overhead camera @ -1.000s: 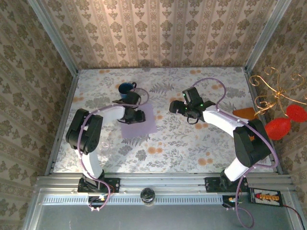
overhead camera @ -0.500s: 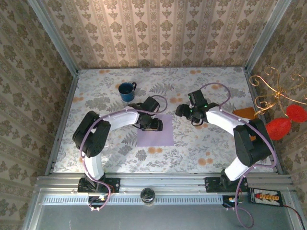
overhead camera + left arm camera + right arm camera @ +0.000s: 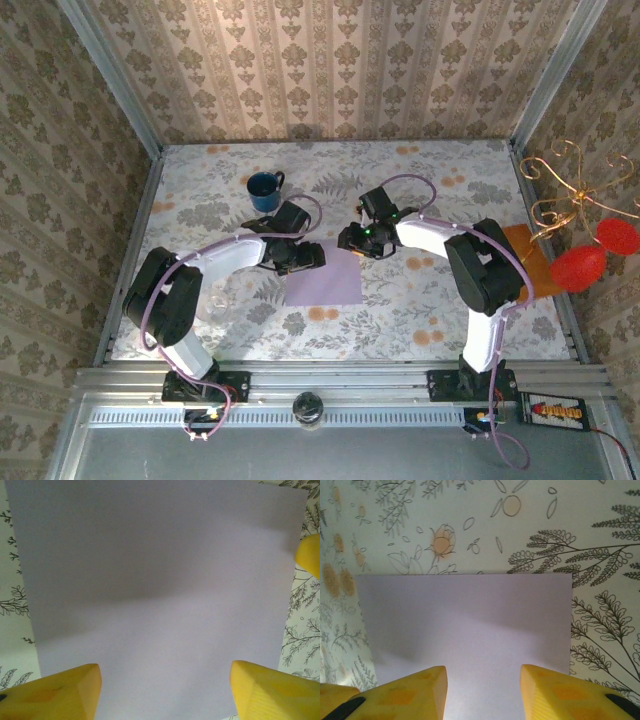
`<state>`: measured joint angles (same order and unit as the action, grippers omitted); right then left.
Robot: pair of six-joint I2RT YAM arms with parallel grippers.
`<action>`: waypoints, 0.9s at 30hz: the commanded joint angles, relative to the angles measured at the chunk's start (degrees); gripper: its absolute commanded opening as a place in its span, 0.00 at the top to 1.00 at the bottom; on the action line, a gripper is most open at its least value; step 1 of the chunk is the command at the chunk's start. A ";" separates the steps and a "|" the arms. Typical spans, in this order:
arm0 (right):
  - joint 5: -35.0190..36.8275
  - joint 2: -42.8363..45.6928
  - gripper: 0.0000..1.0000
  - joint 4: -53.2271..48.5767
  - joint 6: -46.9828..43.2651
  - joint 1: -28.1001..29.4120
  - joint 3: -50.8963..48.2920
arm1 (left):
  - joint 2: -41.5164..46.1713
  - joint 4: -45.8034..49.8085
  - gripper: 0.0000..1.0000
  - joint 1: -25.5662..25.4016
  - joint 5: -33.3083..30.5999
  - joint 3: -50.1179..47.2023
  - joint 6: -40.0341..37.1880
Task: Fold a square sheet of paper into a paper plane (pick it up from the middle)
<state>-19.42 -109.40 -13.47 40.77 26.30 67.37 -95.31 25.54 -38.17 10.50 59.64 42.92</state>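
One sheet [image 3: 324, 281] is on record: pale lilac, square, lying flat on the table [image 3: 420, 190] a little left of centre. From overhead, both grippers are found at its far edge, one at each far corner.

Left gripper [image 3: 165, 692]: two yellow fingers [image 3: 55, 695] are counted. They are spread wide, and the sheet lies flat beneath the gap. Nothing is grasped.

Right gripper [image 3: 482, 687]: two yellow fingers [image 3: 560, 690] are counted. They are parted by a narrower gap and held above the sheet, short of its far edge as that camera sees it. Nothing is pinched between them. Whether any fingertip touches the paper cannot be told.

One blue mug [image 3: 264, 190] stands upright beyond the left gripper, apart from the sheet. One flat orange-brown rectangle [image 3: 528, 262] lies at the table's right edge, well apart from the sheet and partly covered by the right arm.
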 commanded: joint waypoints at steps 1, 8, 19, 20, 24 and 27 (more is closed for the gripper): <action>2.48 -2.08 0.56 -0.60 4.09 0.06 0.13 | -0.69 0.78 0.29 0.03 0.05 0.61 -0.28; 10.31 0.01 0.55 -0.49 13.16 1.04 -5.45 | -3.58 2.99 0.27 -0.76 -0.73 3.35 -2.39; 10.61 10.99 0.50 6.27 23.78 2.19 -12.35 | -9.76 9.19 0.21 -4.31 -3.55 11.58 -8.38; 10.10 11.85 0.49 6.87 23.45 1.89 -12.42 | -10.34 9.83 0.18 -4.62 -3.68 12.38 -9.19; 10.27 17.47 0.40 11.25 19.91 -1.43 -16.41 | -12.89 13.12 0.14 -6.61 -5.06 16.33 -12.69; 7.98 19.84 0.34 12.31 17.25 -5.36 -19.89 | -14.70 14.78 0.14 -7.94 -6.12 18.61 -14.33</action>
<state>-10.00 -91.61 -3.09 60.93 23.75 49.78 -108.42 35.77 -44.97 6.33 75.83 32.36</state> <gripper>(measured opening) 0.656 0.863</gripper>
